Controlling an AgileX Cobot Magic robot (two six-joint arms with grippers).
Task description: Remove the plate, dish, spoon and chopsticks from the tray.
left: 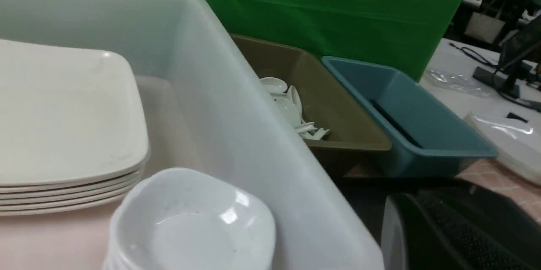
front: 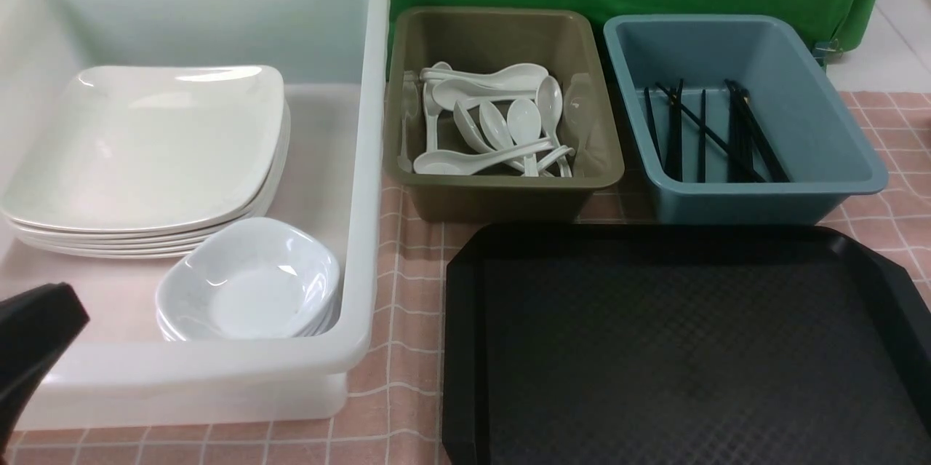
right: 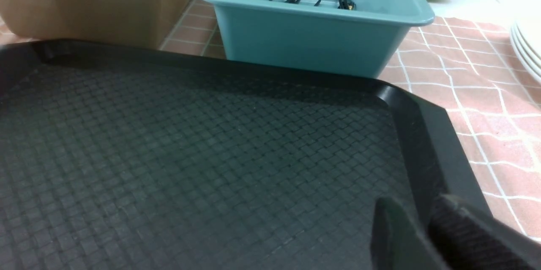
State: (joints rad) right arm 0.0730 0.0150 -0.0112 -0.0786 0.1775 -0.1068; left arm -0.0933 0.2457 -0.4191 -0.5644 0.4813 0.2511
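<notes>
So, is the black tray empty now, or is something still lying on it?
Empty, as far as shown. The front view shows the tray with only bare textured surface; its near edge is cut off. The right wrist view agrees.

No readable text, labels or numbers anywhere (bins, tray all unmarked).

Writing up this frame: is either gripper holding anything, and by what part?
Nothing is held. The left gripper is shut on nothing; the right gripper hangs over the bare tray, nothing between its fingers.
</notes>
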